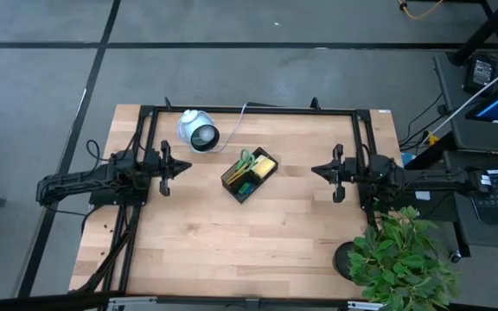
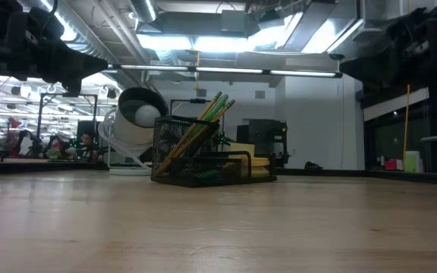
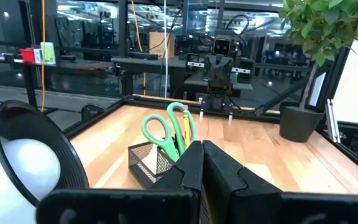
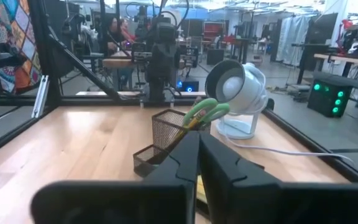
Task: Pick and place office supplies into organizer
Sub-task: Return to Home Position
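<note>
The black mesh organizer [image 1: 249, 175] stands mid-table. Green-handled scissors [image 3: 163, 129] and pencils [image 2: 203, 121] stick upright out of its tall cup, and the yellow sticky-note pad [image 1: 264, 166] lies in its low compartment. The scissors [image 4: 205, 112] also show in the right wrist view. My left gripper [image 1: 182, 167] hovers shut to the organizer's left, my right gripper [image 1: 316, 170] shut to its right. Both are raised off the table and hold nothing. The pen is not visible.
A white round device [image 1: 199, 131] with a cable stands near the far edge, behind the organizer. A potted plant [image 1: 400, 255] sits at the near right corner. A black frame [image 1: 249, 111] runs along the far edge. Bare wood lies in front of the organizer.
</note>
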Available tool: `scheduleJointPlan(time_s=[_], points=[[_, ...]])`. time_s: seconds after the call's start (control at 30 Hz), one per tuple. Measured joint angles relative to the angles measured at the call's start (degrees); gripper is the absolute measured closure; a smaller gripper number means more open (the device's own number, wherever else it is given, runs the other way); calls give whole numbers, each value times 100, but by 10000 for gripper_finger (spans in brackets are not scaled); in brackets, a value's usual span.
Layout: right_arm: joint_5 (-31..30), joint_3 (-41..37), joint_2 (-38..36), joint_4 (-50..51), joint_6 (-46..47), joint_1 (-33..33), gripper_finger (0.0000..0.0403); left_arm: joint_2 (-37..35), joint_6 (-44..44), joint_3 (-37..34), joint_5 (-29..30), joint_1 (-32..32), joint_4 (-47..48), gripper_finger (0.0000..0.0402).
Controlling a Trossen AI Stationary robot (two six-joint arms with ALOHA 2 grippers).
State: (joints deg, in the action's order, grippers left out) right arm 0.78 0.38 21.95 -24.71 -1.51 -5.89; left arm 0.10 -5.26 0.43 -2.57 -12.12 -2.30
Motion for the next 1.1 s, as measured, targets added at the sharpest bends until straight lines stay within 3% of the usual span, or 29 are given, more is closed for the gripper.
scheduleJointPlan(time_s=[0.3,0.57,0.9,1.1], points=[[-2,5,1,117,-25,0,395,0,-1,0,0,0,-2,400],[-2,7,1,275,124,0,369,2,0,0,2,0,-2,400],[-9,12,-14,324,126,31,365,2,0,0,2,0,-2,400],[-17,12,-772,950,148,291,365,2,0,0,2,0,-5,400]])
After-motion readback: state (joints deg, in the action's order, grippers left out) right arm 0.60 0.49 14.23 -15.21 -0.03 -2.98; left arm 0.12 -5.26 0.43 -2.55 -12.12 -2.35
